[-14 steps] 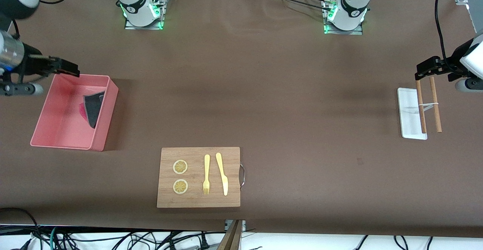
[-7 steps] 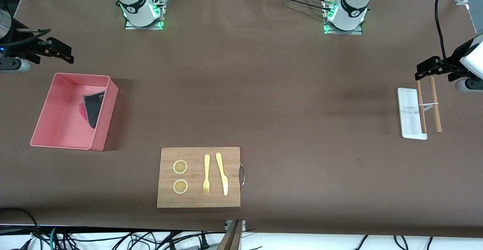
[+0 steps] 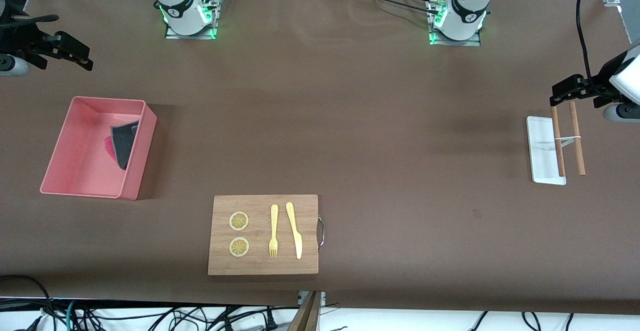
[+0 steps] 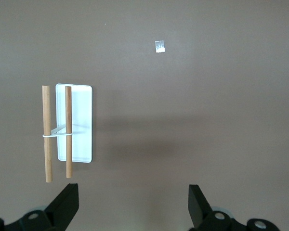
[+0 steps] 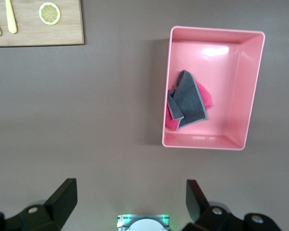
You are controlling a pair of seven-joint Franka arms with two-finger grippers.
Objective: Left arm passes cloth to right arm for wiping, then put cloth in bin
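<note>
Final step judged done: the cloth [image 5: 188,100] is seen lying in the bin [image 3: 60,166], both the right tool [image 3: 75,53] and left tool [image 3: 562,93] released and empty; only retraction is called for.

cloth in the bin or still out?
In. The cloth lies crumpled on the floor of the bin, grey face mostly up, pink showing at its edges, beside one wall. No gripper touches it.

White tray [image 4: 81,122] on brown table [image 4: 192,96], two wooden sticks [image 4: 58,134] along it; left tool [image 4: 132,207] spread wide above
</note>
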